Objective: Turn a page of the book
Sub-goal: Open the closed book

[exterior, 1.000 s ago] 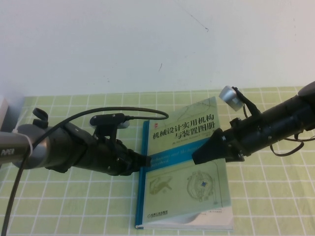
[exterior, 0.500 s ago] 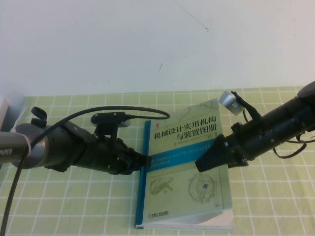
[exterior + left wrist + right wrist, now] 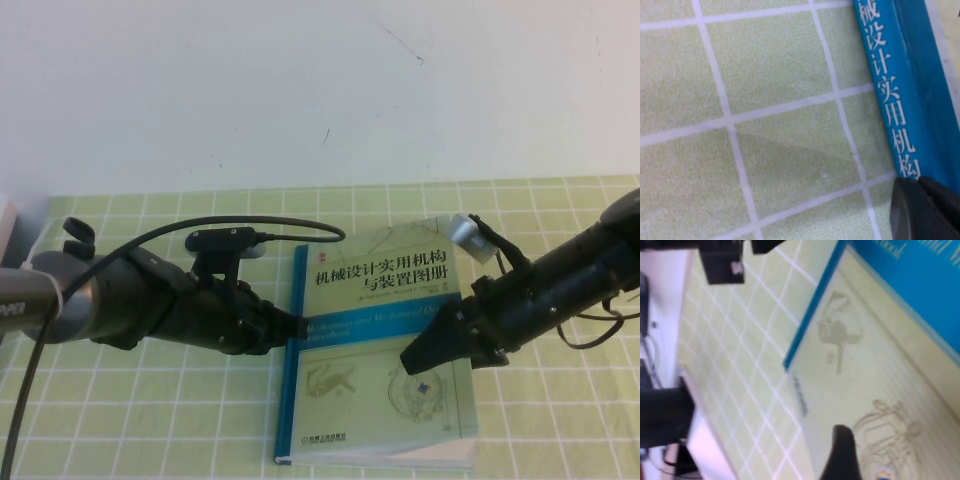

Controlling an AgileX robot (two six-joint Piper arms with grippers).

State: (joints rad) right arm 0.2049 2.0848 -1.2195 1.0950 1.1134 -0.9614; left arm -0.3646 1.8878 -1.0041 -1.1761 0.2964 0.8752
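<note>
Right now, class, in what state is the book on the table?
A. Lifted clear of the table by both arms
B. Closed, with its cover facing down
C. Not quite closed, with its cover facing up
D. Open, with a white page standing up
C: the book lies with its front cover partly raised, its printed title showing on top; the left gripper sits at its blue spine and the right gripper is over the cover.

1. The table (image 3: 140, 420) was covered by a pale green cloth gridded with white lines.
2. A large hardcover book (image 3: 350, 400), blue-spined with a pale greenish cover, lay on it with its cover partly raised.
3. The left gripper (image 3: 297, 326) sat at the spine; the right gripper (image 3: 412, 360) hung over the cover.
</note>
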